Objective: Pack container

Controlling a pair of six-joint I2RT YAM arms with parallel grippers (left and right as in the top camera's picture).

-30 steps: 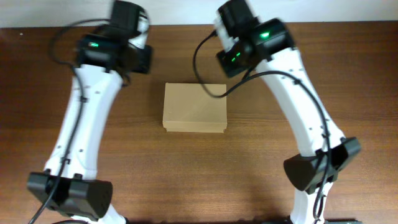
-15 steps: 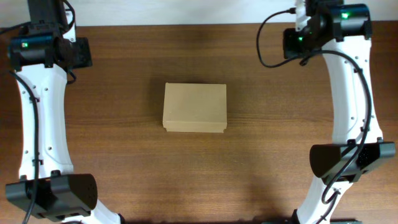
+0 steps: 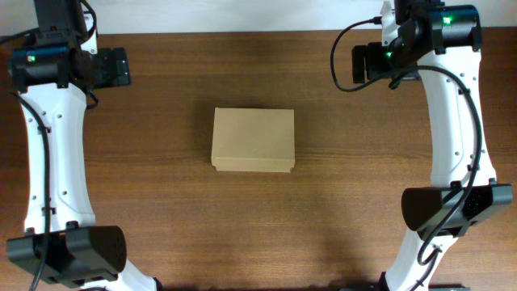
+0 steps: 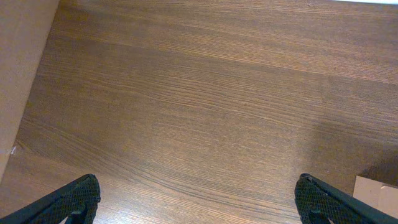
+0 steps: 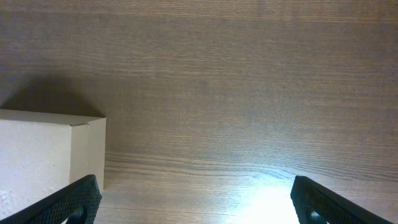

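Lab bench | wooden table [image 3: 161, 202] | two fixed arms [image 3: 52, 162]

Slim white arm links [image 3: 36, 162] down both frame sides; bulky black joint housings [image 3: 69, 250]; green indicator lights [image 3: 32, 57] near top corners; looping black cables [image 3: 334, 58]; dimpled black fingertips [image 4: 78, 196].

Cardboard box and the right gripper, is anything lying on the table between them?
Nothing: the overhead view shows only bare wooden table between the box and the right gripper, and the right wrist view agrees.
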